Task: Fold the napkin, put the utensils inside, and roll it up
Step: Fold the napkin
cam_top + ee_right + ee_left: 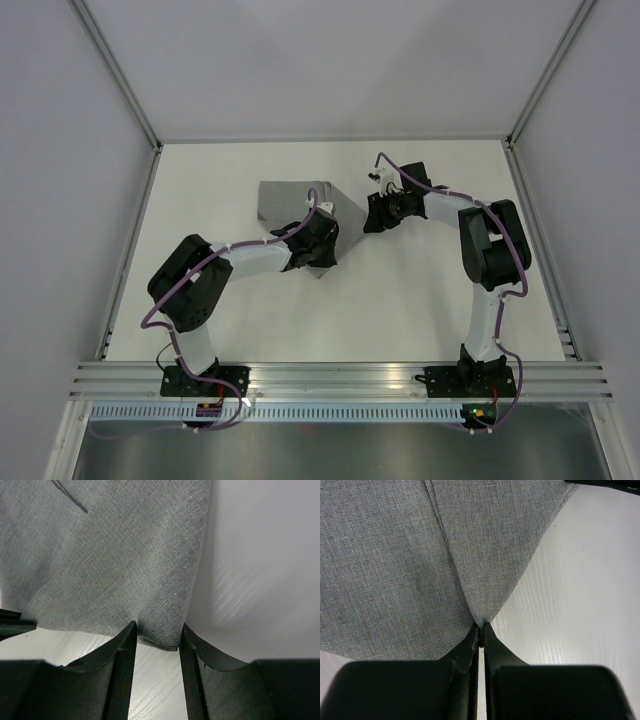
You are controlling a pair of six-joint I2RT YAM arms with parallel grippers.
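One napkin (285, 200), perhaps folded; two claws (481, 627) (157, 635).

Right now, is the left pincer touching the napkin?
Touching. The left wrist view shows the left pincer shut on a corner of the napkin, the fabric pinched between its fingertips.

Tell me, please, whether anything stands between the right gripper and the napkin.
Nothing visible does. The right gripper is open, its jaws straddling a corner of the napkin, with only bare table beside it. The left gripper is shut on the napkin elsewhere, away from that gap.
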